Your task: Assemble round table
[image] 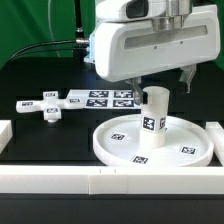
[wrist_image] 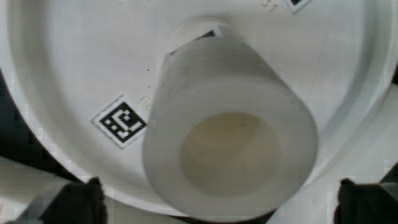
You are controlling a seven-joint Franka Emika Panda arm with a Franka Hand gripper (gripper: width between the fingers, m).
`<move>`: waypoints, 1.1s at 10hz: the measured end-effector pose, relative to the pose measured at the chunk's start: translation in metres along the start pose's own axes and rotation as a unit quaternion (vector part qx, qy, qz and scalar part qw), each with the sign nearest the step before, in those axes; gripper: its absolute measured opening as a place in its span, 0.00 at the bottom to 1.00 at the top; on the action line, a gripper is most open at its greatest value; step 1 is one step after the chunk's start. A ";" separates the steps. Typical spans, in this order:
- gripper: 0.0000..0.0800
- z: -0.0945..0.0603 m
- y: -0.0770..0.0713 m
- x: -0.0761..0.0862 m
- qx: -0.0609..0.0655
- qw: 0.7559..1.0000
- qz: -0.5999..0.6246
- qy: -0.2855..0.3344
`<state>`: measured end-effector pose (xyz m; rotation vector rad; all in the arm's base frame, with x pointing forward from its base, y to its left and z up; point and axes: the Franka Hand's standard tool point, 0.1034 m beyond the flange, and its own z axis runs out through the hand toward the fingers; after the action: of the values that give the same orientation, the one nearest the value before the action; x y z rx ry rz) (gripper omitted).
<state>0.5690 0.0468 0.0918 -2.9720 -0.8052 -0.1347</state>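
Note:
The large round disc [image: 192, 140] lies flat on the black table, rim up. The short thick cylinder leg [image: 152, 118] stands upright at its middle. My gripper [image: 160, 88] hangs just above the leg's top, fingers spread wide and holding nothing. In the wrist view the leg [wrist_image: 228, 120] fills the middle, hollow end toward the camera, with the disc [wrist_image: 71, 70] behind it. The gripper [wrist_image: 222, 205] has its dark fingertips [wrist_image: 75, 200] on either side of the leg, with gaps. The small cross-shaped foot [image: 48, 108] lies on the table toward the exterior view's left.
The marker board [image: 100, 98] lies behind the disc, between it and the foot. Long white border rails run along the front [image: 100, 182], the exterior view's right [image: 214, 135] and its left [image: 4, 132]. A black cable and green backdrop are behind.

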 end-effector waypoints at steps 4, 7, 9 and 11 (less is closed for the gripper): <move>0.81 0.005 -0.003 -0.003 -0.009 0.974 -0.227 -0.014; 0.81 0.009 0.001 -0.008 -0.005 0.943 -0.332 -0.018; 0.81 0.011 0.003 -0.010 -0.005 0.924 -0.383 -0.024; 0.81 0.012 0.004 -0.011 -0.006 0.903 -0.428 -0.029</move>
<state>0.5619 0.0388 0.0786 -2.3973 -2.0454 -0.0803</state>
